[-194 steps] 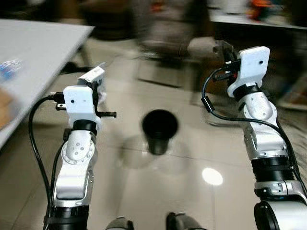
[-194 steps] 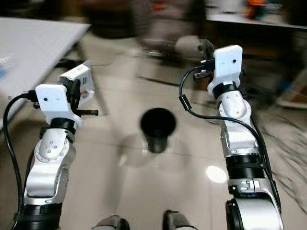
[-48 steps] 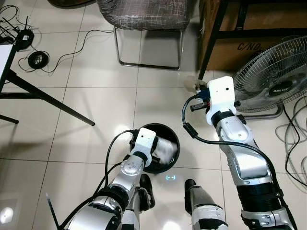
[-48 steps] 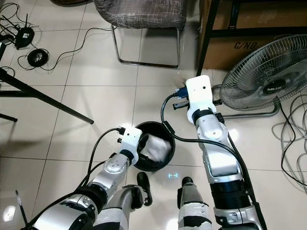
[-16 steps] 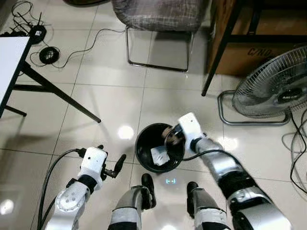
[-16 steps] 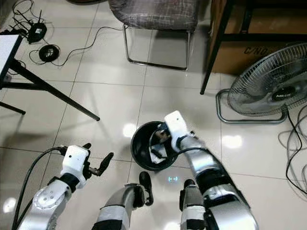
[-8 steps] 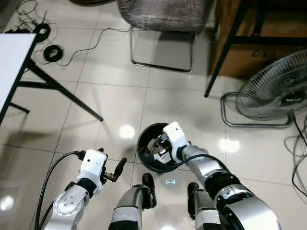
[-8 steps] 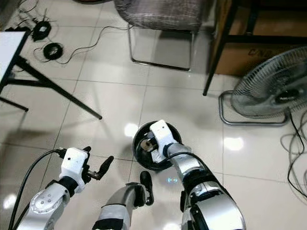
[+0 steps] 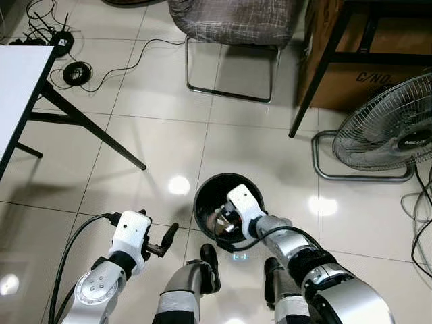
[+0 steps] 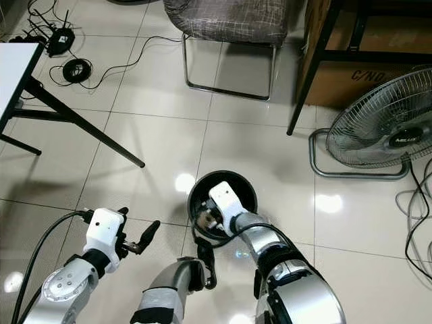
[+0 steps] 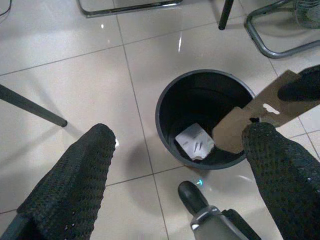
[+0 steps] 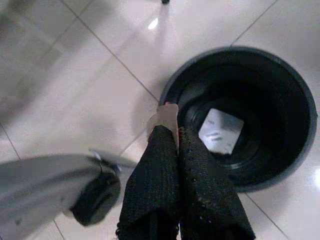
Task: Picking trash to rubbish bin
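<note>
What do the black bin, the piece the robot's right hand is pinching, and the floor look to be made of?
The bin looks like smooth black plastic, going by its thin moulded rim and dull sheen. The piece pinched in the right gripper seems to be brown cardboard: flat, matte, with a punched slot. The floor is probably glazed tile, with grout lines and mirror-like light spots.

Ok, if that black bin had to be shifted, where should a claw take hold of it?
By the rim, from above, one finger inside the wall, one outside: the bin stands upright, mouth open, its round wall likely too wide to span. Take the far side; the right claw holds a cardboard piece over the near rim.
</note>
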{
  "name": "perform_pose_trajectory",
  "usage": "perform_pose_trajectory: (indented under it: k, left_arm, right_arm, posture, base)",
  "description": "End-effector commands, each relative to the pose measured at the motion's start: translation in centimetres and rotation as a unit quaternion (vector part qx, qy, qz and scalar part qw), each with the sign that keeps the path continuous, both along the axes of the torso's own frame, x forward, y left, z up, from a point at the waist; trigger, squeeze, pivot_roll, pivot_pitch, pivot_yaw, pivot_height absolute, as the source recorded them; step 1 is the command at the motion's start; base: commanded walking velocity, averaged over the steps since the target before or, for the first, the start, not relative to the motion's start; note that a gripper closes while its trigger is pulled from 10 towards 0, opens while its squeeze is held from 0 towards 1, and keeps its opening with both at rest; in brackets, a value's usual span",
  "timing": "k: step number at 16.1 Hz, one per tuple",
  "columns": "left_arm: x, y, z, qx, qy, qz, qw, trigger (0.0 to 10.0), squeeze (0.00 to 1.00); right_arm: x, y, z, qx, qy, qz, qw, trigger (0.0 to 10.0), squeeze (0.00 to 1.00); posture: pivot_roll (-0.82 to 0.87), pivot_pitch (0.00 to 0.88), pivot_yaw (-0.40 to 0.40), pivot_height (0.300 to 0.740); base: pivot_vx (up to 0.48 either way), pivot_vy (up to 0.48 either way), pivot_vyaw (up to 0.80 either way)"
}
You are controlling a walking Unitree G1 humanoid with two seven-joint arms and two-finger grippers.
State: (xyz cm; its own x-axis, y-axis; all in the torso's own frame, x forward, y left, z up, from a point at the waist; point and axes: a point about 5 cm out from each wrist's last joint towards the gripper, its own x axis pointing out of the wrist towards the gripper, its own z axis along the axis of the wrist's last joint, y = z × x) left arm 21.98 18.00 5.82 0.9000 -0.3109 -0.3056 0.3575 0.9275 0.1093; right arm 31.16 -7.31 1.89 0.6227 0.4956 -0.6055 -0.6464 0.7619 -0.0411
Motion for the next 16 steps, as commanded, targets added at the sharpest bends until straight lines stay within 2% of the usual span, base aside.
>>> perform_pose_trajectory:
  k: [1, 5, 6, 7, 9, 16]
  left_arm:
    - [-0.6, 0.3, -0.5, 0.003, 0.015, 0.006, 1.000, 10.0, 1.00]
    - [-0.7, 0.3, -0.5, 0.002, 0.017, 0.006, 1.000, 10.0, 1.00]
    - [-0.7, 0.2, -0.6, 0.002, 0.019, 0.005, 1.000, 10.0, 1.00]
    - [-0.7, 0.2, -0.6, 0.002, 0.019, 0.005, 1.000, 10.0, 1.00]
    - [-0.8, 0.2, -0.7, 0.002, 0.020, 0.005, 1.000, 10.0, 1.00]
    - [-1.1, 0.3, -0.9, 0.005, 0.026, 0.005, 1.000, 10.0, 1.00]
  right_arm:
    - [-1.4, -0.2, -1.6, -0.013, 0.027, 0.003, 1.000, 10.0, 0.02]
    - [-2.0, -1.1, -2.4, -0.035, 0.037, 0.002, 0.999, 10.0, 0.02]
    - [-2.0, -1.2, -2.5, -0.039, 0.037, 0.001, 0.999, 10.0, 0.26]
    - [-2.0, -1.3, -2.5, -0.040, 0.036, 0.001, 0.999, 10.0, 0.26]
    - [-1.8, -1.5, -2.3, -0.046, 0.022, 0.000, 0.999, 10.0, 0.16]
    - [0.0, -4.4, -1.1, -0.069, -0.009, -0.069, 0.995, 10.0, 0.16]
  posture:
    - [-0.01, 0.359, 0.124, 0.740]
    - [-0.01, 0.358, 0.124, 0.740]
    - [-0.01, 0.358, 0.124, 0.740]
    - [-0.01, 0.358, 0.124, 0.740]
    - [-0.01, 0.358, 0.124, 0.740]
    - [-0.01, 0.368, 0.126, 0.740]
  base:
    - [0.000, 0.000, 0.00]
    - [0.000, 0.000, 0.00]
    - [0.000, 0.000, 0.00]
    - [0.000, 0.000, 0.00]
    - [0.000, 0.000, 0.00]
    - [0.000, 0.000, 0.00]
